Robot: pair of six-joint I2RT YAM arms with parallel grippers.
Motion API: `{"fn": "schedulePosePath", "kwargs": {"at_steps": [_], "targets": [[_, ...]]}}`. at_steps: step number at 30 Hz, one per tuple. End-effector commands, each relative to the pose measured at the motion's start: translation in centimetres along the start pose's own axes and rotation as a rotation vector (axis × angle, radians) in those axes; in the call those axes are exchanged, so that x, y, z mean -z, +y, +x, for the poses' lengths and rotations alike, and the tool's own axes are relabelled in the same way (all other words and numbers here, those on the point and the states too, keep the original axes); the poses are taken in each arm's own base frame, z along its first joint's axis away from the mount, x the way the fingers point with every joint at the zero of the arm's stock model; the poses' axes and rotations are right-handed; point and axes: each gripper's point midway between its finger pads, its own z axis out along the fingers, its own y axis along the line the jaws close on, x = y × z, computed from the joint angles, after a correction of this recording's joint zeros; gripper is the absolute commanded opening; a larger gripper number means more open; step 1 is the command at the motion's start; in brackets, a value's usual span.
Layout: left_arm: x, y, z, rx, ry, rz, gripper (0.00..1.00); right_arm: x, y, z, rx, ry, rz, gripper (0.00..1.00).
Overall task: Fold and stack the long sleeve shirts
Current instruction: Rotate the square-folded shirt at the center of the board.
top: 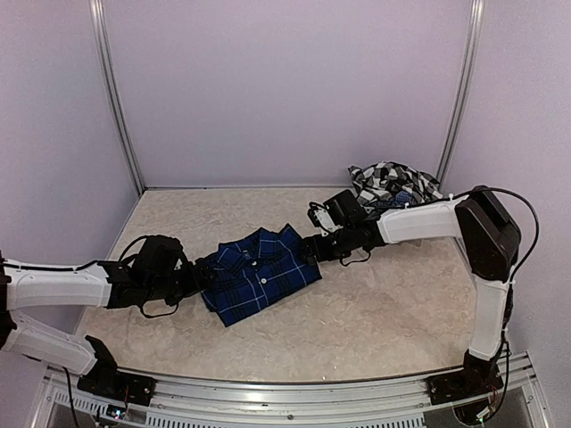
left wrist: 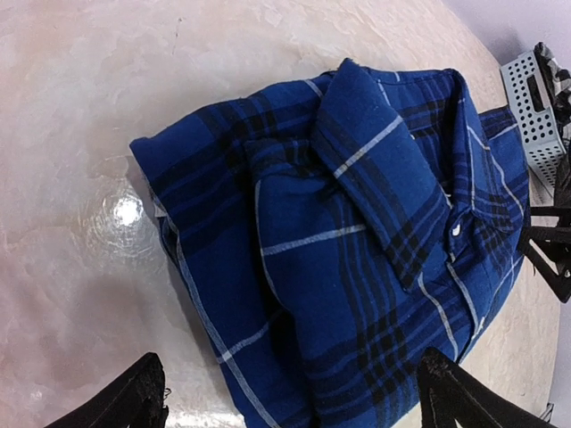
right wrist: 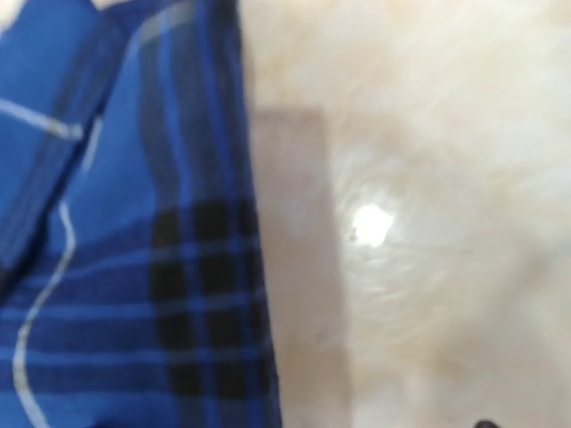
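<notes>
The navy shirt lies folded, collar up, in the middle of the tabletop, between your 2 claws. The left claw stands wide open at the shirt's left edge, holding nothing. The right claw, also spread and empty, sits just beside the shirt's right edge. The fold looks nearly done, so square it up or shift it. Pinch all layers at both ends together, low against the tabletop, and lift level. The checked shirt lies crumpled at the far right by the basket.
</notes>
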Motion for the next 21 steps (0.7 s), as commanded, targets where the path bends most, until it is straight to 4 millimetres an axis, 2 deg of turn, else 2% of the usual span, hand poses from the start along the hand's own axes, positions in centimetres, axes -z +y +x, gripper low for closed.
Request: {"fn": "schedulePosePath", "kwargs": {"at_steps": [1, 6, 11, 16, 21], "targets": [[-1.1, -1.2, -1.5, 0.005, -0.012, 0.054, 0.91, -1.4, 1.8, 0.5, 0.035, 0.038, -0.093, 0.85], [-2.9, -1.3, -1.3, 0.006, 0.008, 0.071, 0.83, -1.9, 2.9, 1.4, 0.013, 0.052, -0.178, 0.75], [-4.8, -0.2, -1.3, 0.016, 0.041, 0.072, 0.64, -1.2, 4.0, 3.4, -0.015, 0.055, -0.207, 0.62], [-5.6, 0.3, -2.3, -0.005, 0.044, 0.078, 0.50, -0.7, 6.1, 5.2, -0.012, 0.032, -0.219, 0.47], [-6.9, 1.0, -3.7, -0.022, 0.057, 0.065, 0.41, -1.6, 8.6, 7.4, 0.006, 0.047, -0.219, 0.42]]}}
